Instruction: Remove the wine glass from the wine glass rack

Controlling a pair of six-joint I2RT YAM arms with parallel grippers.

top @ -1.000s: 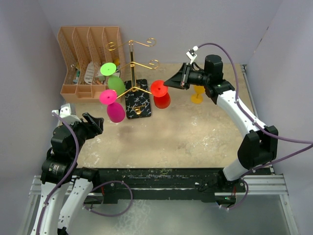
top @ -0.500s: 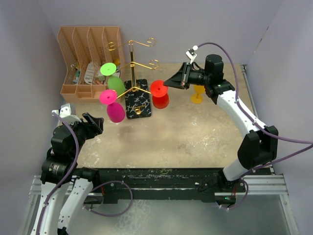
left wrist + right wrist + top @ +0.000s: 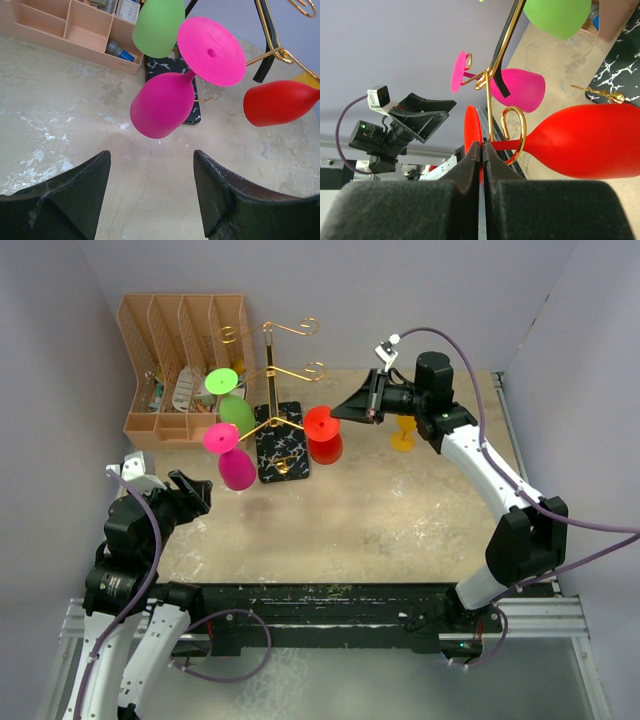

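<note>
The gold wire wine glass rack (image 3: 272, 368) stands on its black white-veined base (image 3: 281, 452). A red wine glass (image 3: 324, 445) hangs upside down from a curled hook (image 3: 512, 131) on the rack's right side. Its bowl (image 3: 590, 142) points away and its flat foot (image 3: 471, 131) faces the right gripper. My right gripper (image 3: 481, 145) is shut on the rim of that foot. It also shows in the top view (image 3: 342, 412). A pink glass (image 3: 162, 105) and a green glass (image 3: 157, 25) hang on the left side. My left gripper (image 3: 151, 155) is open and empty, short of the pink glass.
A tan slotted organiser (image 3: 180, 360) stands at the back left with small items in it. A yellow glass (image 3: 402, 435) stands on the table behind the right arm. Grey walls close in on both sides and at the back.
</note>
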